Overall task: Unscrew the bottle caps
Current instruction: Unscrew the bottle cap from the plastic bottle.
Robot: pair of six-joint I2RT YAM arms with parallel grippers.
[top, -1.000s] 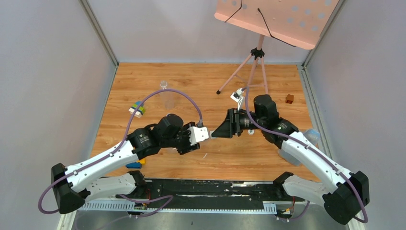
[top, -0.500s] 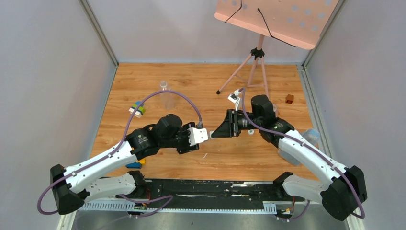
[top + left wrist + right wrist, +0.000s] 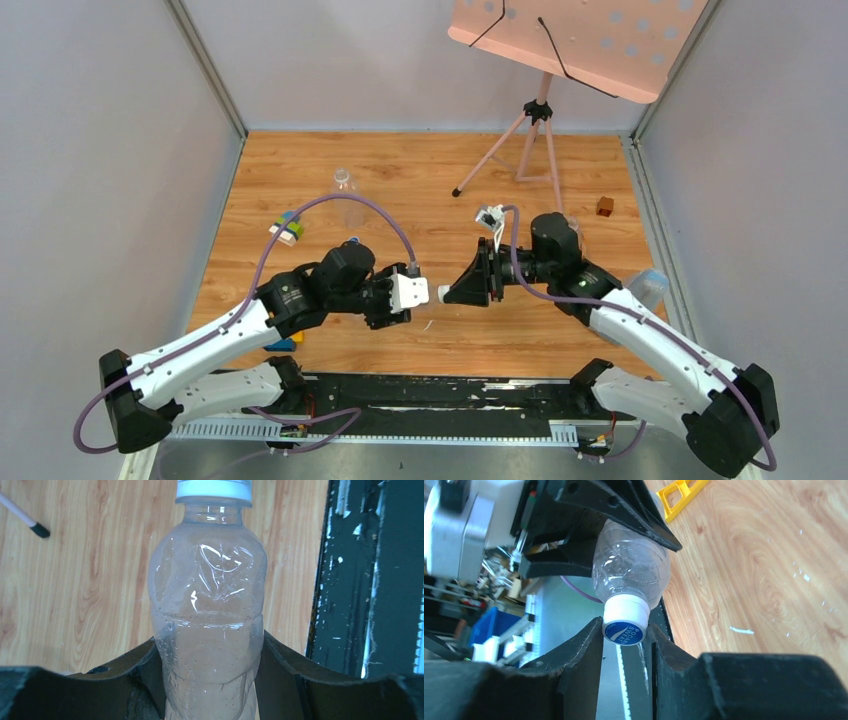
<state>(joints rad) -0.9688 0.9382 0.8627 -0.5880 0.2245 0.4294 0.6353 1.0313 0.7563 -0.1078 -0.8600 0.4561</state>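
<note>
My left gripper (image 3: 207, 655) clamps a clear bottle (image 3: 207, 595) at frame centre, its white cap (image 3: 214, 490) at the top edge. Wooden table (image 3: 75, 590) lies behind, black strip (image 3: 370, 580) at right.

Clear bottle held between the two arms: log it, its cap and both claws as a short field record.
object: clear plastic bottle, droplets inside, held off the wooden table
closure: white cap with blue printed top, on the neck
holder: left claw, shut around the bottle's body
cap grip: right claw, a finger against each side of the cap
task state: cap not yet off
</note>
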